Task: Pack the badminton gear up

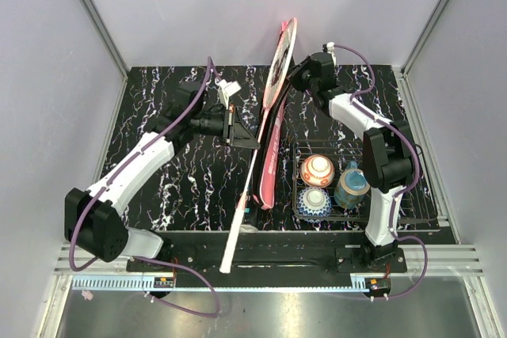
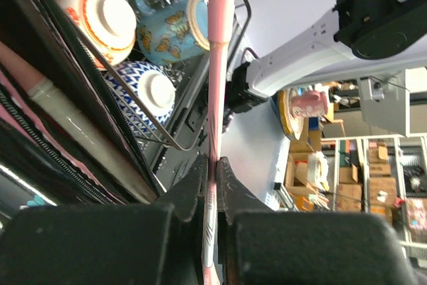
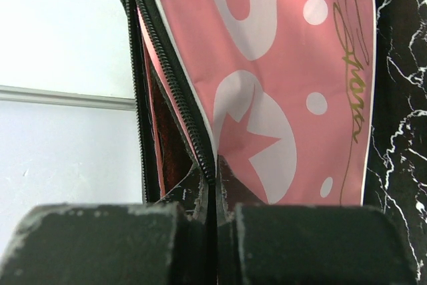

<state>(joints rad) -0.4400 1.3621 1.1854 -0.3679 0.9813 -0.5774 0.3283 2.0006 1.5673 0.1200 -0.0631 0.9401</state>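
Observation:
The pink "SPORT" racket cover point(image 1: 279, 69) stands tilted, its wide end raised against the back wall and its narrow end on the table. My right gripper point(image 1: 299, 78) is shut on the cover's black zipper edge point(image 3: 200, 138), beside the open slit. A pink-framed racket lies along the cover, its white handle point(image 1: 235, 227) reaching past the table's near edge. My left gripper point(image 1: 252, 138) is shut on the racket's thin shaft point(image 2: 217, 65). The racket head is in view beside the cover. No shuttlecocks or black tube are in view.
A black wire basket point(image 1: 412, 213) stands at the right front. It holds a red-striped bowl point(image 1: 318, 170), a blue-patterned bowl point(image 1: 314, 202) and a blue cup point(image 1: 351, 185). They also show in the left wrist view, close behind the shaft. Grey walls enclose the table.

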